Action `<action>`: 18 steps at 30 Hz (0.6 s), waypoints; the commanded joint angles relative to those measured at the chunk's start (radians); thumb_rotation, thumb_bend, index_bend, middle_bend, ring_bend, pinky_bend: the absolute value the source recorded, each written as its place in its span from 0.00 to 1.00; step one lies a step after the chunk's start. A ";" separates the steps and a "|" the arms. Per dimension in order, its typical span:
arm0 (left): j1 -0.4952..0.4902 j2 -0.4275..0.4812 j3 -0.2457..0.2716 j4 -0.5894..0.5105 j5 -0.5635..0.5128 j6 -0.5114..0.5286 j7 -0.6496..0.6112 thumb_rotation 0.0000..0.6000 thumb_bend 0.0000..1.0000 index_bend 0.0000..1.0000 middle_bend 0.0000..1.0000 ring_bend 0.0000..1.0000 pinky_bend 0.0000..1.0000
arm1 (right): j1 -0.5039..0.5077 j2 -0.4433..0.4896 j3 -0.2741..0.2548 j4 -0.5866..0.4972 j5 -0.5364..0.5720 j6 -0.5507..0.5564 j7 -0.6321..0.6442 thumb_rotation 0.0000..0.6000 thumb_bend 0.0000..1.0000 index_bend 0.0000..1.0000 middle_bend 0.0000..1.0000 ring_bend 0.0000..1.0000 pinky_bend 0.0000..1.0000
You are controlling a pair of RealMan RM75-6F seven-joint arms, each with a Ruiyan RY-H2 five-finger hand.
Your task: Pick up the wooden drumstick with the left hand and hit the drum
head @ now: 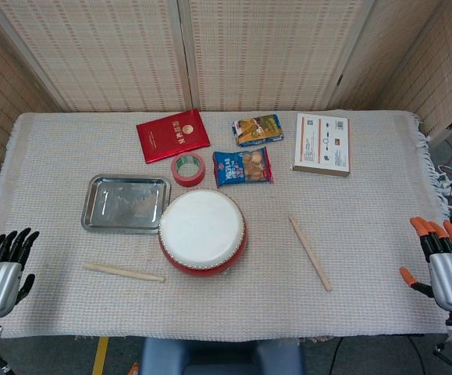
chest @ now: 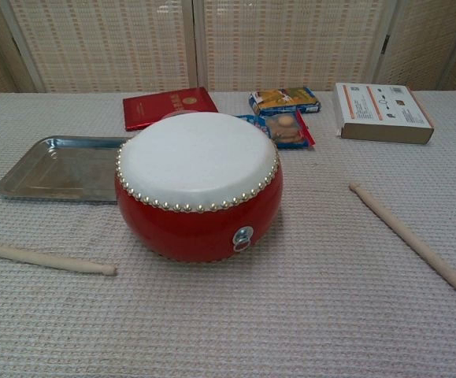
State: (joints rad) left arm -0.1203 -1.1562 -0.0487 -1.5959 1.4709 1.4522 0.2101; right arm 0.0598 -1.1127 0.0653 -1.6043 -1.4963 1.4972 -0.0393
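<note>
The left hand (head: pixel 1 269) hangs just off the table's near left corner, fingers extended and slightly apart, holding nothing; it shows only in the head view. The right hand (head: pixel 444 262), with orange fingertips, sits off the near right corner in the same released way, fingers spread and empty. Nearest the left hand, a wooden drumstick (head: pixel 124 272) lies flat on the woven cloth (head: pixel 366 258) close to the near edge, running roughly parallel to that edge, its tip pointing toward the drum but not touching it. The red drum (head: pixel 202 232) with a white skin stands upright near the middle of the table, a metal ring visible on its side in the chest view (chest: pixel 243 235). A second drumstick (head: pixel 310 252) lies diagonally on the right side of the drum, well apart from it. A shallow metal tray (head: pixel 126 204) rests just left of the drum toward the left edge. Behind the drum sit a roll of red tape (head: pixel 187 168) and a blue snack packet (head: pixel 243 166); farther toward the far edge lie a red booklet (head: pixel 172 135), a yellow-and-blue packet (head: pixel 258 130) and a flat white box (head: pixel 322 144).
</note>
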 commanded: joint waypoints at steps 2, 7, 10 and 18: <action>-0.005 -0.020 -0.001 0.019 0.006 0.001 -0.004 1.00 0.34 0.10 0.05 0.04 0.05 | 0.002 0.002 0.002 -0.008 0.004 -0.004 -0.006 1.00 0.24 0.00 0.08 0.00 0.00; 0.000 -0.028 -0.004 0.020 0.004 0.016 -0.012 1.00 0.34 0.10 0.06 0.05 0.05 | -0.007 0.004 0.001 -0.010 0.005 0.008 -0.001 1.00 0.24 0.00 0.08 0.00 0.00; 0.006 -0.034 -0.006 0.022 0.011 0.036 -0.013 1.00 0.34 0.11 0.07 0.05 0.06 | -0.017 0.006 -0.001 -0.007 0.002 0.024 0.010 1.00 0.24 0.00 0.08 0.00 0.00; 0.002 -0.029 0.010 0.018 0.047 0.032 -0.053 1.00 0.34 0.18 0.09 0.07 0.06 | -0.039 0.012 -0.008 0.006 -0.023 0.063 0.037 1.00 0.24 0.00 0.08 0.00 0.00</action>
State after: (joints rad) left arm -0.1152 -1.1869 -0.0421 -1.5764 1.5120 1.4894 0.1636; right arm 0.0222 -1.1012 0.0576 -1.5995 -1.5176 1.5589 -0.0040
